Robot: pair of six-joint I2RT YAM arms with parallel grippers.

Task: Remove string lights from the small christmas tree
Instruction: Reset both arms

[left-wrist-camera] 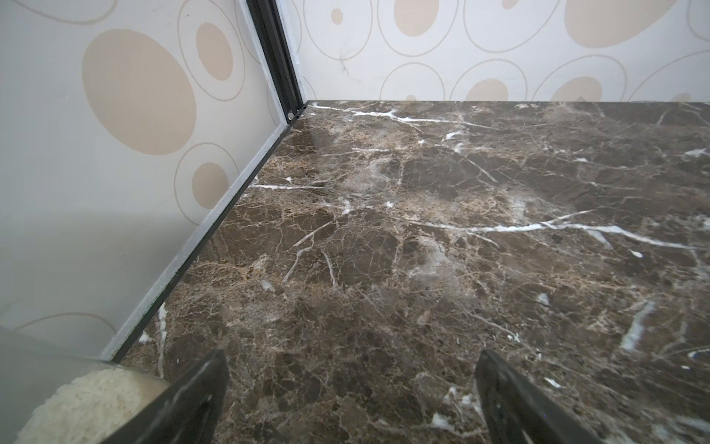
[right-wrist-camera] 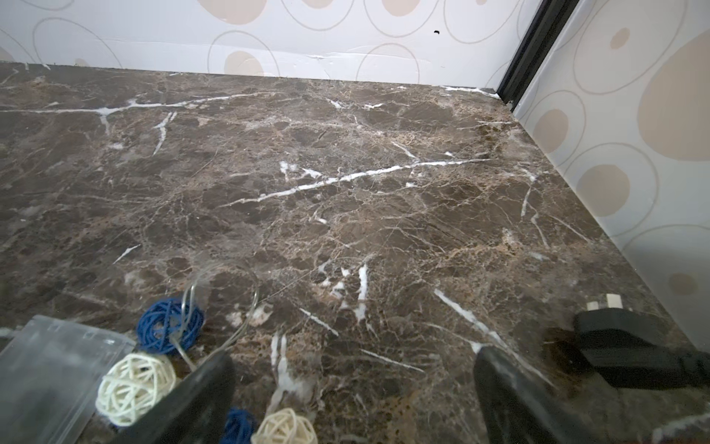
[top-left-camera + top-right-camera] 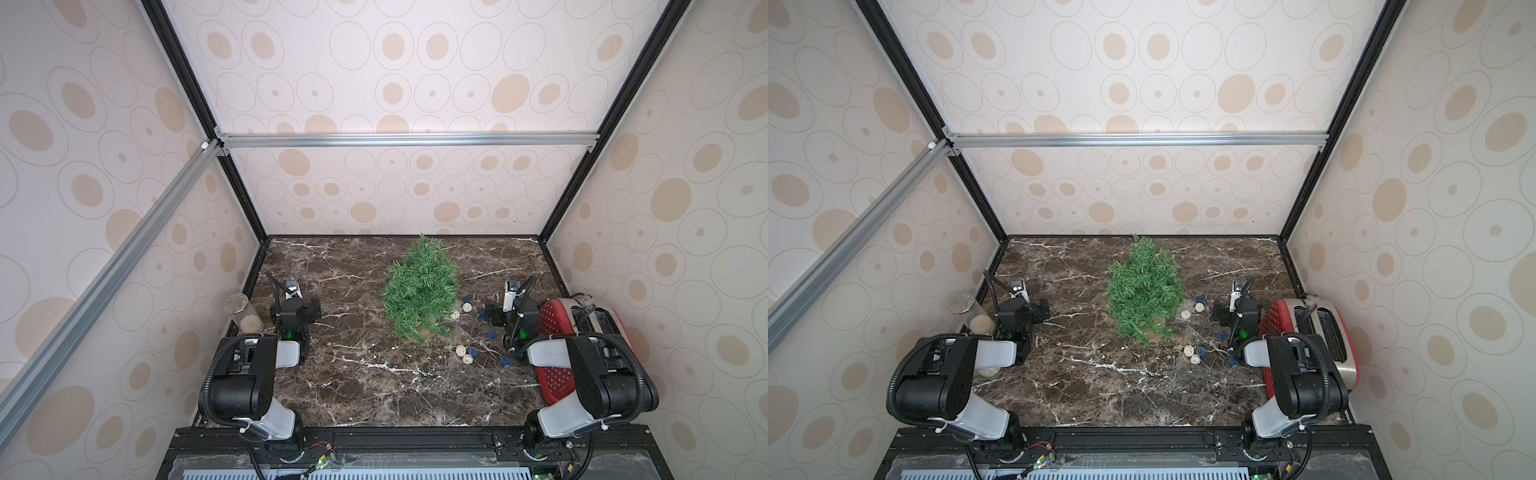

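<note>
The string lights (image 3: pixel 461 351), a thin pale wire strung with cream-white and dark blue woven wicker balls, lie loose on the dark brown marble-patterned table (image 3: pixel 353 374). They are spread between the tree and the right arm.

The small christmas tree (image 3: pixel 419 286), a bushy green artificial cone, stands just beside them near the table's middle. We think a tan pot (image 3: pixel 1158 321) peeks from under its lowest branches, though the needles hide most of it.

The right gripper (image 2: pixel 351 371) hangs low at the lights, its fingers spread wide with nothing between them. A blue ball (image 2: pixel 170 326), a cream ball (image 2: pixel 134 388) and a clear plastic case (image 2: pixel 50 369) sit just beside one finger, and a black plug (image 2: pixel 622 338) lies near the other.

The left gripper (image 1: pixel 351 363) is well apart, fingers equally wide over bare marble. A clear glass jar of white grains (image 1: pixel 88 396) stands next to it. A red and silver toaster (image 3: pixel 1323 332) stands by the right wall.
</note>
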